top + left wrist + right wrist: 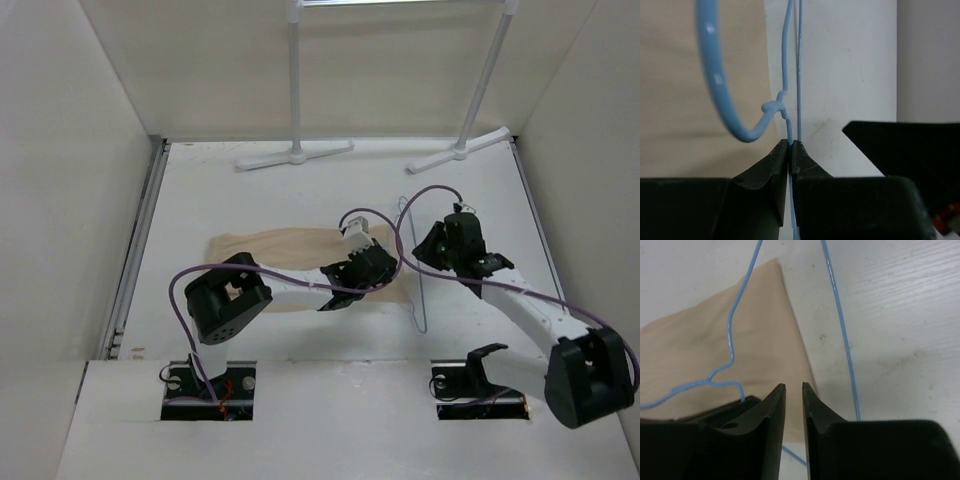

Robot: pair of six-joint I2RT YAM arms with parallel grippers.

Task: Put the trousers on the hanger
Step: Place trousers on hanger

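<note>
Text check, all three views: nothing you can read. No lettering, label, brand mark, number or sign resolves on any surface.
</note>
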